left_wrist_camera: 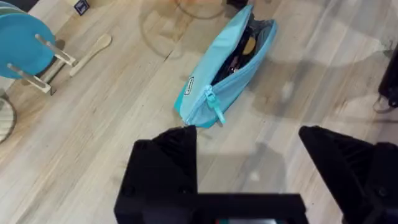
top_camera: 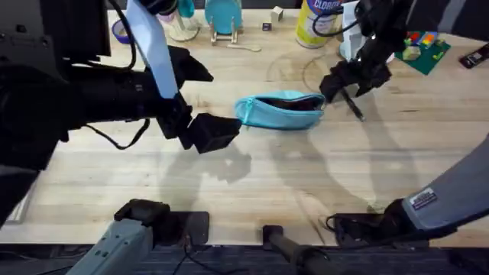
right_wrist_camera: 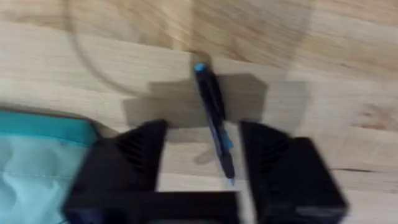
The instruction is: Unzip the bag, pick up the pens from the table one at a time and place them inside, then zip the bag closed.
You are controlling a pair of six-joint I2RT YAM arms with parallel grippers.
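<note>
The light blue bag (top_camera: 279, 111) lies in the middle of the table (top_camera: 290, 183) with its zipper open. In the left wrist view the bag (left_wrist_camera: 227, 68) gapes and dark pens (left_wrist_camera: 239, 55) show inside. My left gripper (top_camera: 216, 133) hovers open just left of the bag's zipper-pull end, fingers wide apart (left_wrist_camera: 245, 140) and holding nothing. Just past the bag's right end, my right gripper (top_camera: 345, 81) stands open over a dark pen (top_camera: 354, 106). That pen (right_wrist_camera: 214, 121) lies on the wood between the spread fingers (right_wrist_camera: 202, 155), touching neither. The bag's edge (right_wrist_camera: 37, 155) is beside it.
A round blue dish (top_camera: 223, 15) on a rack, a pale wooden spoon (top_camera: 243, 46) and a wipes tub (top_camera: 321, 19) stand along the far edge. Colourful blocks on a green mat (top_camera: 424, 50) sit at the far right. Bare wood lies in front of the bag.
</note>
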